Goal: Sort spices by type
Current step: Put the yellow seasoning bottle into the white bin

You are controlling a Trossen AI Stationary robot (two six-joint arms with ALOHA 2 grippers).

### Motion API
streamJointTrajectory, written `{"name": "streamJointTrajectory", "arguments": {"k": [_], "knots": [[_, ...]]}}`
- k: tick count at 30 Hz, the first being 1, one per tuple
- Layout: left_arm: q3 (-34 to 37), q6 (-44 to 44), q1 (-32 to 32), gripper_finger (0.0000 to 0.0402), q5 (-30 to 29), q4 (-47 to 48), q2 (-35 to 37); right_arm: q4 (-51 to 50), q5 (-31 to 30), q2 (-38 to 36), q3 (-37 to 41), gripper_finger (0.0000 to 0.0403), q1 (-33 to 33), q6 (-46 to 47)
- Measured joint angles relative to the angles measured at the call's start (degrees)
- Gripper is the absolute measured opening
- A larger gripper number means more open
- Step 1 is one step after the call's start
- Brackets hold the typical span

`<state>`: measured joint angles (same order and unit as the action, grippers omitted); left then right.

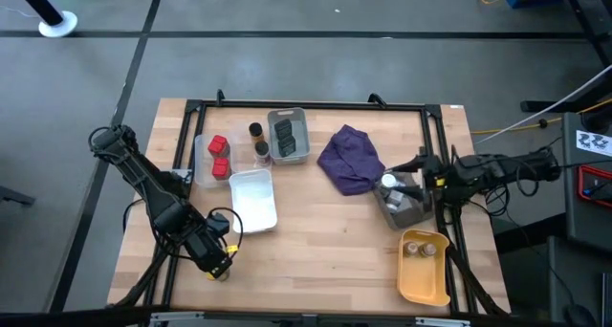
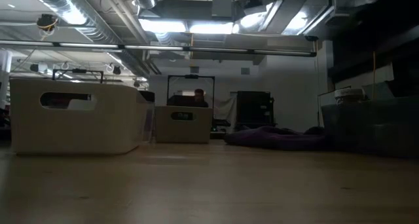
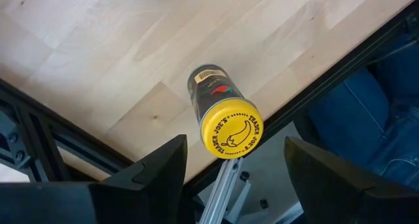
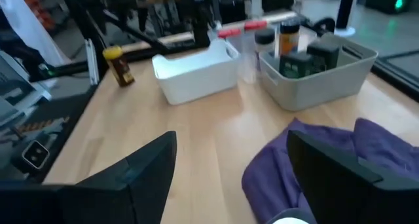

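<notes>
Wooden surface [image 1: 316,231] under dim ceiling lights; my left claw [image 1: 216,260] hovers spread above yellow-capped jar [image 3: 222,112], right claw [image 1: 413,184] spread too.

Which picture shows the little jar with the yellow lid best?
The left wrist view: the yellow-lidded jar fills the middle, standing at the table's edge, lid print readable. From above it is only a yellow speck by the left arm. The right wrist view shows it small and far. The low view misses it.

Table [image 3: 98,47]: pale wood, smooth, matt, visible grain. Jar [image 3: 213,93] beyond left fingers [image 3: 150,178]: dark printed paper label, glossy yellow plastic cap. Fingers: matt black plastic. Cloth [image 4: 340,158] beyond right fingers [image 4: 334,171]: soft purple fabric, creased. White tray [image 4: 196,70]: smooth plastic.
</notes>
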<state>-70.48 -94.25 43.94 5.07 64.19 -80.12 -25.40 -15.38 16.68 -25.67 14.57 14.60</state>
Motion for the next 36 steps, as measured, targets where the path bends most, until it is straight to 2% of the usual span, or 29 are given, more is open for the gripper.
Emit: {"name": "streamJointTrajectory", "arguments": {"k": [10, 15, 21, 36], "knots": [[0.0, 0.0, 0.0, 0.024, -1.7, 0.0, 0.0, 8.8, 0.2, -12.9, 13.9, 0.0287, 0.0, -0.1], [0.0, -0.2, 0.0, 0.024, -1.7, -0.1, 0.0, 12.7, 3.7, -16.7, 19.9, 0.0287, 0.0, -0.1], [0.0, -0.3, 0.0, 0.024, -1.7, -0.1, 0.0, 15.2, 7.7, -15.6, 20.9, 0.0287, 0.0, -0.1], [0.0, 0.0, 0.0, 0.024, -1.7, -0.1, 0.0, 15.0, 5.7, -15.7, 20.9, 0.0287, 0.0, -1.5]]}}
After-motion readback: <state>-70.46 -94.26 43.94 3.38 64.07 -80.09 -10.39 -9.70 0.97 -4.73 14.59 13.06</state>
